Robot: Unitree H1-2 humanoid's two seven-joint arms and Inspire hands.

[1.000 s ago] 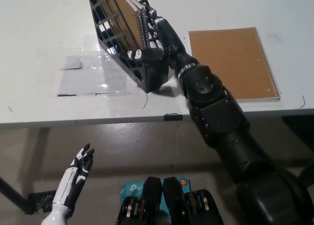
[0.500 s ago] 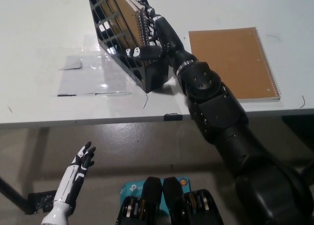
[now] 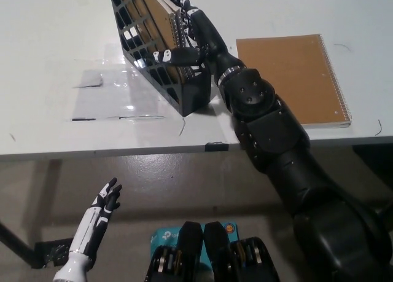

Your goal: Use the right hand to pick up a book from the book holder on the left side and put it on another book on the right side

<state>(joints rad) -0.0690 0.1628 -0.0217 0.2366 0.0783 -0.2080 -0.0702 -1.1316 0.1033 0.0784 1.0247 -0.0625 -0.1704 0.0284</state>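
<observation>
Right hand: the black right hand (image 3: 191, 33) reaches into the black lattice plastic book holder (image 3: 161, 48); its open fingers stretch along the wire-bound edge of the brown spiral-bound notebook (image 3: 161, 19) standing inside, with one digit (image 3: 174, 53) stretched across the holder's front wall; the grip has not closed.
Notebook in holder: it leans tilted, upright on edge, its top running out of the picture's upper border.
Book holder: it stands on the white table (image 3: 49, 54) close to the near edge, its lower corner just above that edge; bare tabletop lies open to its left.
Clear sheet: a transparent plastic sheet (image 3: 116, 94) lies flat on the table just left of the holder's base.
Target book: a second brown spiral-bound notebook (image 3: 295, 76) lies flat on the table to the right of the arm, apart from the holder, its lower edge near the table's front edge.
Gap: the black forearm fills the space between holder and flat notebook.
Left hand: the white left hand (image 3: 98, 217) hangs below the table at lower left, fingers spread, holding nothing.
</observation>
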